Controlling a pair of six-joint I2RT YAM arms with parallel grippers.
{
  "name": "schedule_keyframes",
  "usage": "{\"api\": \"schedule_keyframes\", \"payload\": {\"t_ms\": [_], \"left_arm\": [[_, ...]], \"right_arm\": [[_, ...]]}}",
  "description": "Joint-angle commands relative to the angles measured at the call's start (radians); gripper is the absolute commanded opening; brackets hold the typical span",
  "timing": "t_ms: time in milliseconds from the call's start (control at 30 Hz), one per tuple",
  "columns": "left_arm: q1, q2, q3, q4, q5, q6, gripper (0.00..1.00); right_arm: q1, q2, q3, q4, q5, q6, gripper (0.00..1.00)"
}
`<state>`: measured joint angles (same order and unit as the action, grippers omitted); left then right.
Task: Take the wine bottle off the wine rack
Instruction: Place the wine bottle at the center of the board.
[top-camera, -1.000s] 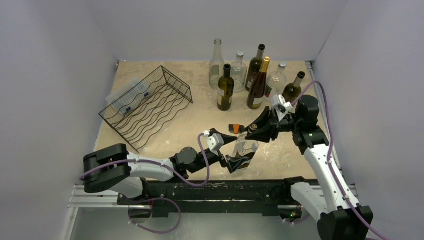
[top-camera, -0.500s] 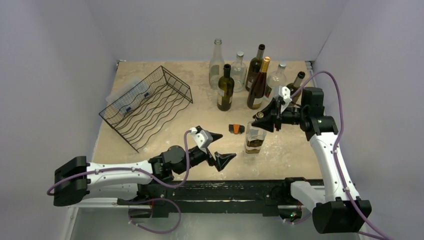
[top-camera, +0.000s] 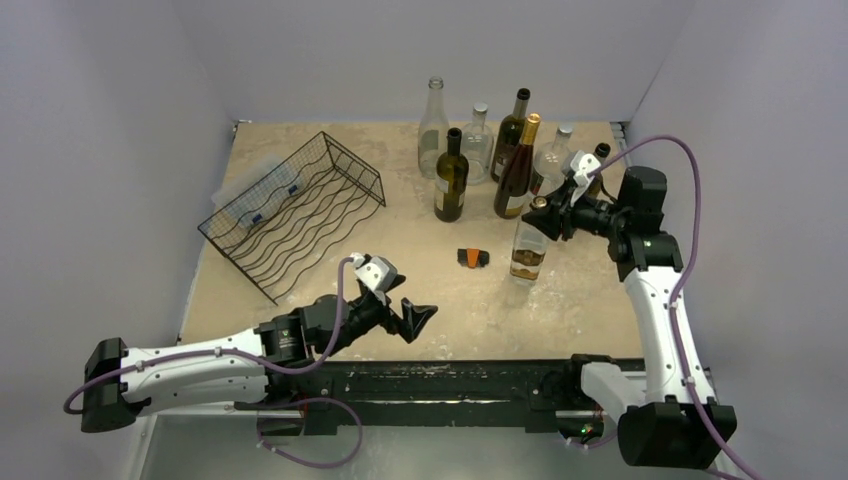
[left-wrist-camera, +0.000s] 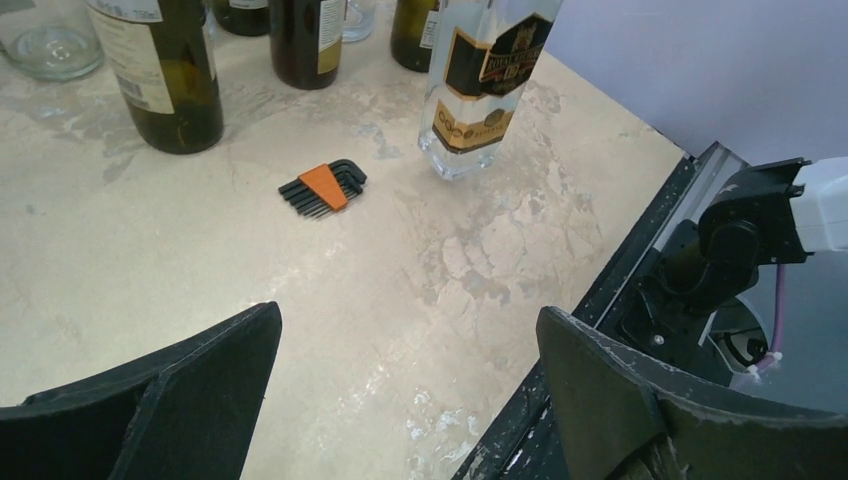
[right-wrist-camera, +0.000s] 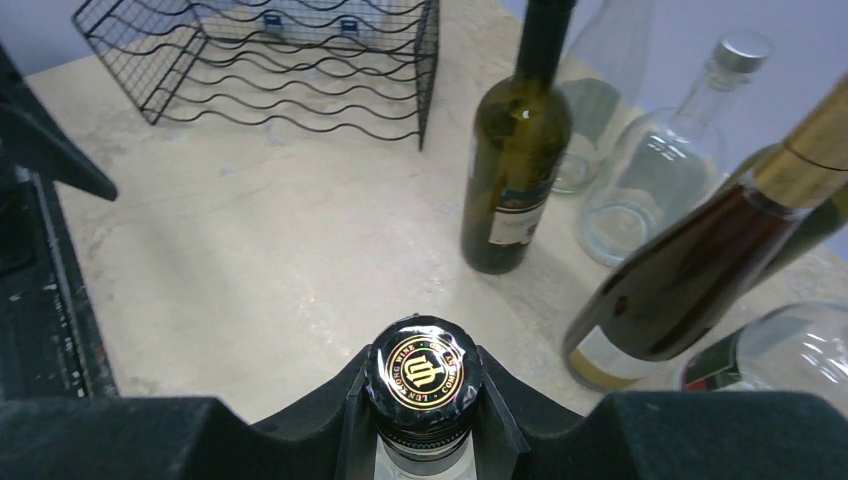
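Well apart: clear glass wine bottle (top-camera: 527, 252); black wavy-wire wine rack (top-camera: 290, 214).

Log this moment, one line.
left gripper: open, empty | right gripper: shut on clear bottle neck, bottle upright | wine rack: no bottle in it

Wine bottle (right-wrist-camera: 422, 385) body below right wrist view

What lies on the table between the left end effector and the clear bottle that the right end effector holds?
Only a small black-and-orange hex key set, nearer the clear bottle; the top external view shows it.
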<state>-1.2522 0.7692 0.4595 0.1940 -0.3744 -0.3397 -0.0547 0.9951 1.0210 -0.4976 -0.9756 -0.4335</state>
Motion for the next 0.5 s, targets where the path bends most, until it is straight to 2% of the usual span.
{"api": "schedule_keyframes", "payload": {"t_ms": [0, 333, 467], "left_arm": [[0.004, -0.058, -0.019, -0.131, -0.055, -0.066, 1.0], [0.004, -0.173, -0.06, -0.218, -0.101, -0.105, 1.0], [0.004, -0.203, -0.068, -0.24, -0.105, -0.12, 1.0]], "right_arm": [[-0.021, 0.009, 0.023, 0.27, 0.067, 0.122, 0.0], [-0.033, 0.103, -0.004, 0.541, 0.218, 0.251, 0.0], [-0.036, 0.144, -0.009, 0.591, 0.257, 0.268, 0.0]]}}
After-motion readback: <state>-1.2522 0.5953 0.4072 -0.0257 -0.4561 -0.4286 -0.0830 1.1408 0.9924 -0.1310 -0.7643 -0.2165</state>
